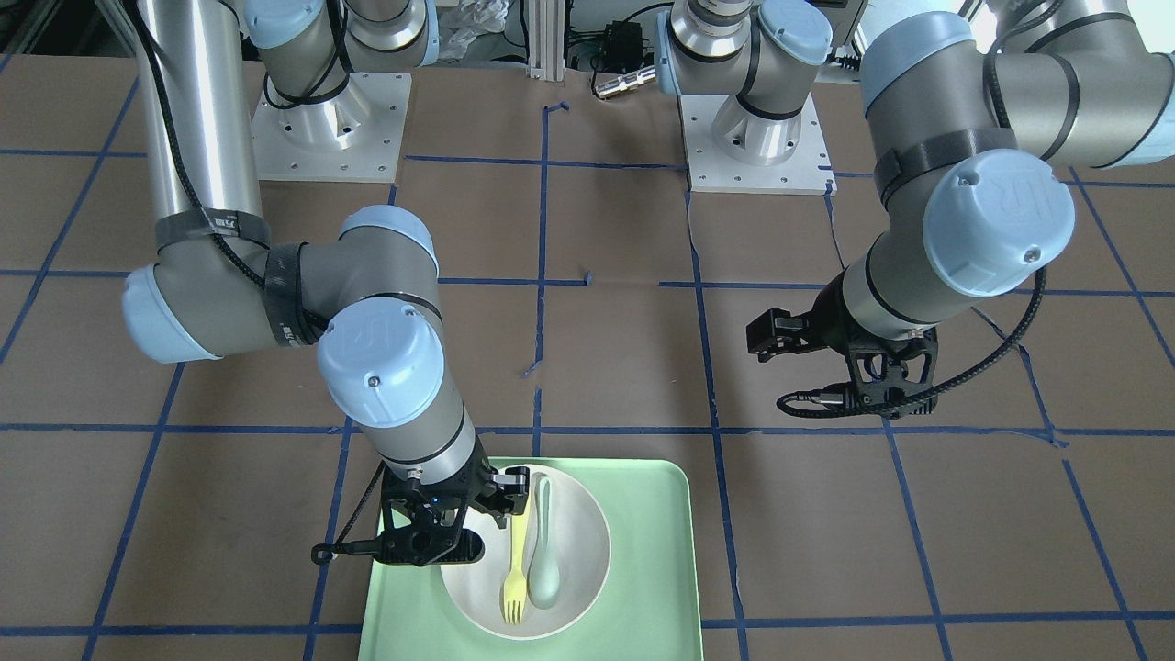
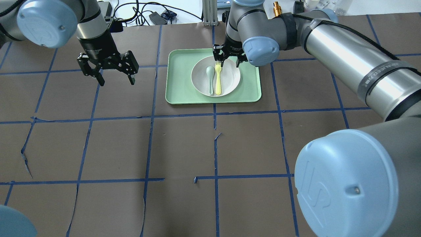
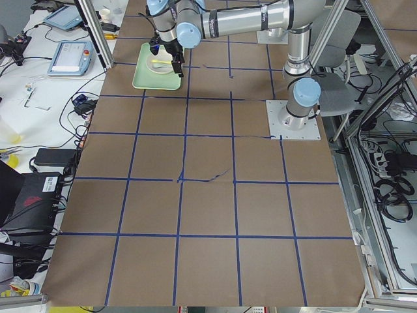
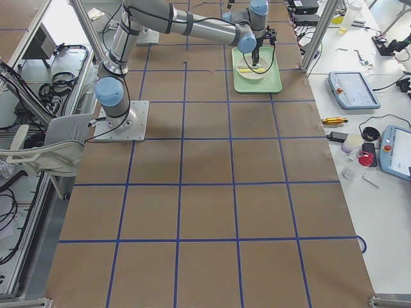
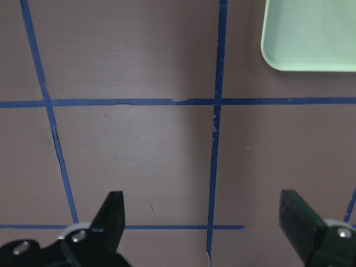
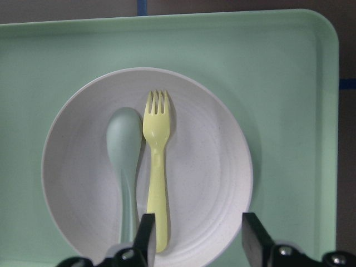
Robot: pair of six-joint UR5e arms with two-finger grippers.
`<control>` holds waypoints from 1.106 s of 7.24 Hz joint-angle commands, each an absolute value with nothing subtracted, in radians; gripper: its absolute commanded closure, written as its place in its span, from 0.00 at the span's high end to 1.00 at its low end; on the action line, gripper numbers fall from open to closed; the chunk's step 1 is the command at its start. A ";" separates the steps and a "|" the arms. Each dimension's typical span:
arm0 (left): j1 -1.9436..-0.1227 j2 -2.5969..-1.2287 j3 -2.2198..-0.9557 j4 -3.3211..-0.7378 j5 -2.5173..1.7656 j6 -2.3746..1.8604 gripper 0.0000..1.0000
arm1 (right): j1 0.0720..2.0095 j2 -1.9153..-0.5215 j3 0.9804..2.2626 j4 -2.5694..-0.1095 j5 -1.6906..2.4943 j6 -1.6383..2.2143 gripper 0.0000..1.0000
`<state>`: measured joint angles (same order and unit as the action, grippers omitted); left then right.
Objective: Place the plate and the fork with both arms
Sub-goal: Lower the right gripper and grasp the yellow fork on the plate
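The round off-white plate [image 2: 231,79] sits in the pale green tray [image 2: 179,82] at the table's far side. The pale yellow fork [image 2: 217,79] lies in the plate beside a grey-green spoon [image 2: 209,77]. My right gripper [image 2: 227,61] hangs open and empty just above the plate's far rim. In the right wrist view the fork [image 6: 157,167] and spoon [image 6: 125,156] lie side by side on the plate [image 6: 211,183], and the fork's handle end is near one of the fingers [image 6: 146,236]. My left gripper [image 2: 115,78] is open and empty over bare table, left of the tray.
The tray's corner shows in the left wrist view [image 5: 311,33], with brown paper and blue tape lines below the left gripper [image 5: 203,222]. Cables and boxes lie beyond the table's far edge [image 2: 154,16]. Both arm bases stand on white plates [image 1: 330,128].
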<state>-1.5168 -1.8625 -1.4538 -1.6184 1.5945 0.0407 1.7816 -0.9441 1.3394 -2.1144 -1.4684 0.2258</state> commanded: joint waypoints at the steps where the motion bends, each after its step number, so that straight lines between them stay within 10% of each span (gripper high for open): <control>1: -1.522 -1.856 -1.476 -1.615 1.594 0.040 1.00 | 1.789 -0.875 1.335 -2.178 -1.456 0.222 0.61; 8: -1.526 -1.851 -1.508 -1.614 1.592 0.034 1.00 | 1.818 -0.821 1.335 -2.171 -1.457 0.233 0.56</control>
<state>-1.5262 -1.8514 -1.5067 -1.6139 1.5930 0.0333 1.8127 -0.8226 1.3352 -2.1729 -1.4572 0.2318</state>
